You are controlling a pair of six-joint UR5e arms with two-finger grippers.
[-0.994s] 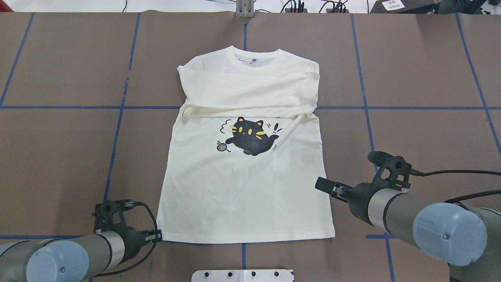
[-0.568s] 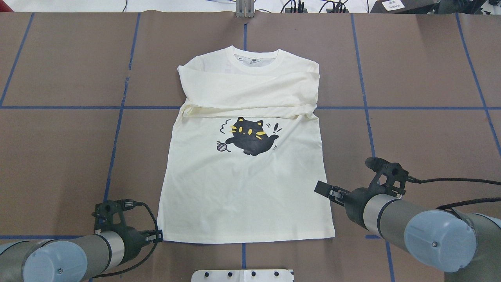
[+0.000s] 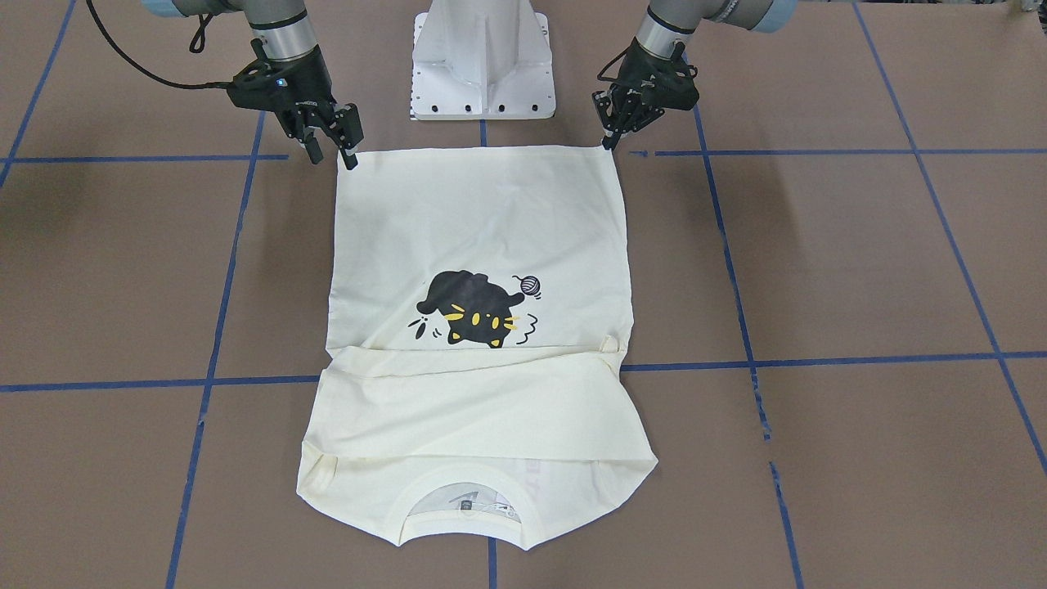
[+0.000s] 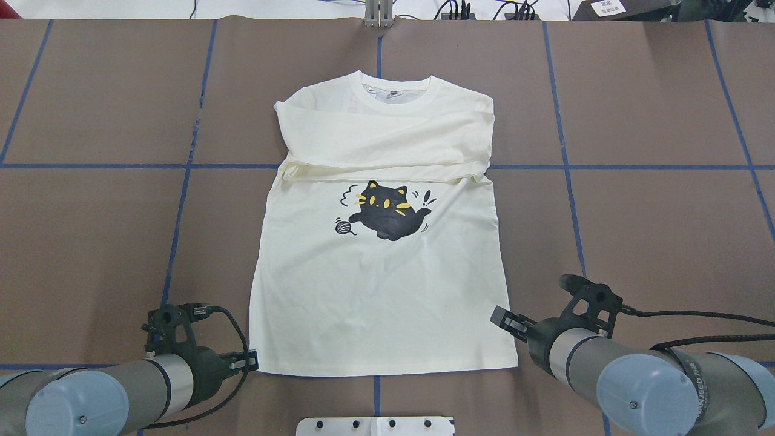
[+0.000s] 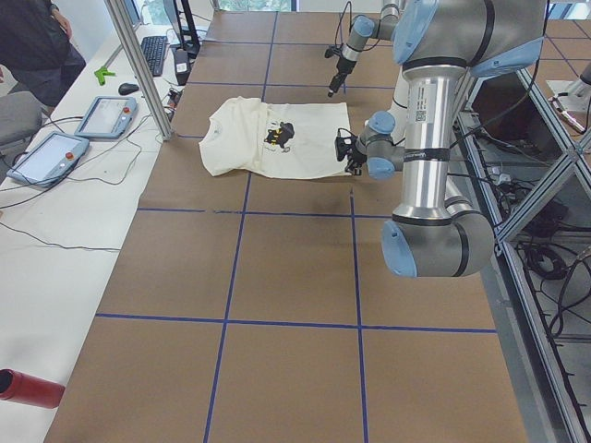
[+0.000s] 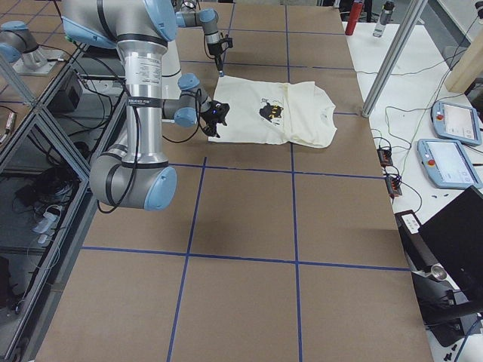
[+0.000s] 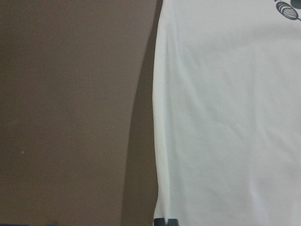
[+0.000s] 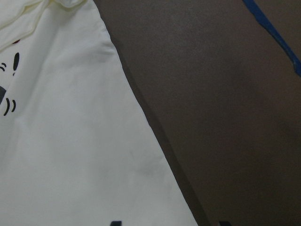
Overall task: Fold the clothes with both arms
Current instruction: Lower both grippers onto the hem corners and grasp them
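The cream shirt (image 4: pixel 375 303) lies flat, print up, with both sleeves folded across the chest above the black cat (image 4: pixel 387 215). The collar is on the far side and the hem faces me. My left gripper (image 4: pixel 251 362) sits low at the hem's left corner. Its fingertips (image 7: pixel 164 221) are close together at the cloth's edge, so it looks shut on that corner. My right gripper (image 4: pixel 504 320) is open beside the shirt's right edge, just above the hem's right corner. Its tips (image 8: pixel 115 222) stand wide apart and hold nothing. The front view shows both at the hem corners: right, left.
The white pedestal base (image 3: pixel 483 57) stands just behind the hem, between the arms. Blue tape lines (image 4: pixel 181 200) cross the brown table. Tablets (image 5: pixel 55 152) and cables lie beyond the far edge, and a red bottle (image 5: pixel 28 388) lies at the table's left end.
My right gripper has moved back along the shirt's right edge toward the hem corner. My left gripper has shifted slightly right, and the hem's left corner has moved inward with it.
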